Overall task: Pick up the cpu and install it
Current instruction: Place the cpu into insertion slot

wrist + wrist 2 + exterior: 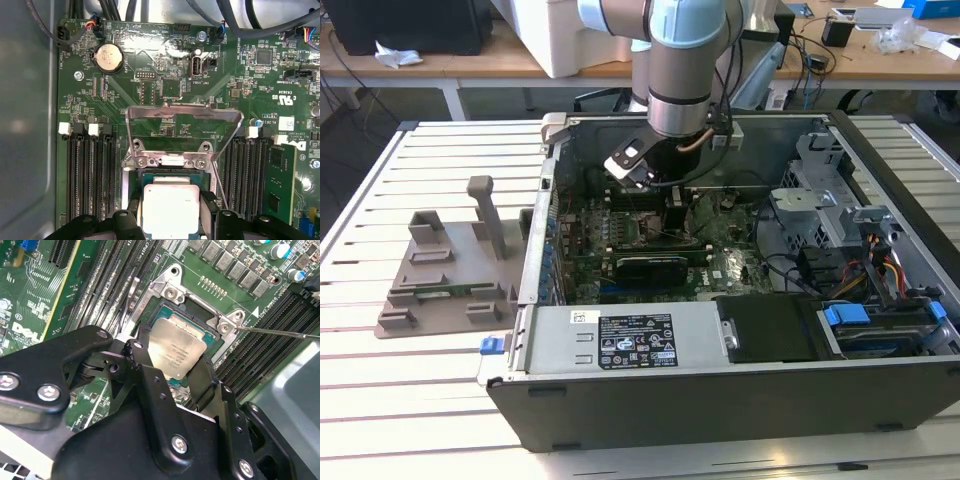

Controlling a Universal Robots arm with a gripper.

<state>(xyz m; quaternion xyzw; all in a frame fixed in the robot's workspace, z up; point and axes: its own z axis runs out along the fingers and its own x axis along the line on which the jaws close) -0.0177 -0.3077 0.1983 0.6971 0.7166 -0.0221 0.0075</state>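
**Black two-finger gripper: installation status**

Black linked fingers are closed against two opposite edges of the cpu, a small flat square chip with a shiny silver-grey metal top, faint print and a thin darker rim. The chip is judged to be grasped. In both wrist views it is held directly over the black-framed socket. Whether it is fully seated cannot be determined.

Pick-up is judged complete. Installation is judged unfinished, since the silver metal load plate stands hinged open and the thin wire lever is unlatched.

The socket is flanked by black memory slots on the green motherboard. The board is mounted in an open dark computer case. A grey plastic holder tray is placed outside the case, on the exterior view's left.
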